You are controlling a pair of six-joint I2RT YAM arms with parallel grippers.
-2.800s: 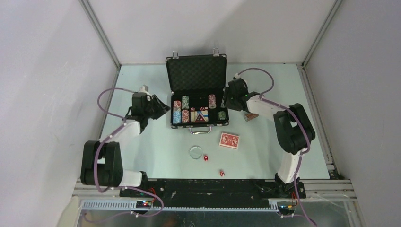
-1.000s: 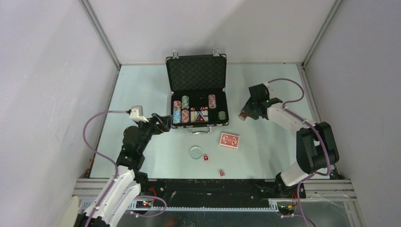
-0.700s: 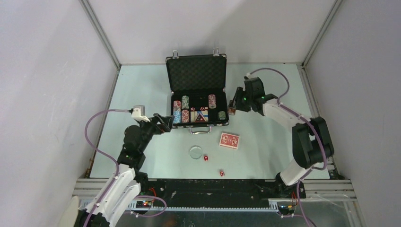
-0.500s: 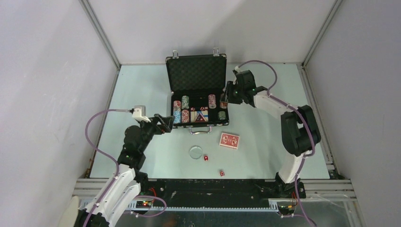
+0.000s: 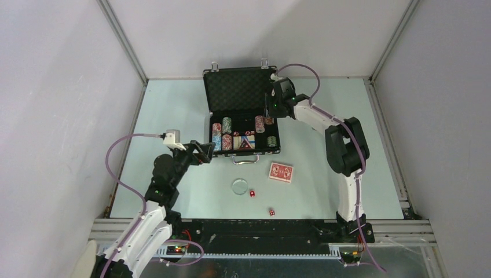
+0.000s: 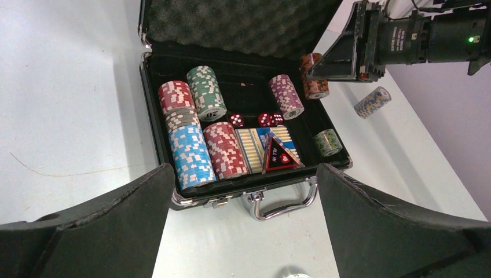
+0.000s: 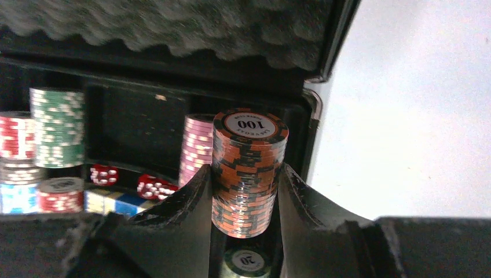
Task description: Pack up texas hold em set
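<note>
The black briefcase lies open at the back of the table, foam lid up. Several striped chip stacks, red dice and a triangular "ALL IN" marker sit in its tray. My right gripper is shut on an upright orange-and-black chip stack, hanging over the tray's right end beside a pink stack and above a green stack. My left gripper stands open and holds nothing, at the case's front left. Red-backed cards, a clear disc and two red dice lie on the table.
A blue-and-tan chip stack lies on its side on the table right of the case. The second loose die is near the front edge. Grey walls close in the table on three sides.
My right arm has carried the orange-and-black chip stack from the table right of the case leftward to over the tray's right end. The left arm has turned and opened its gripper.
</note>
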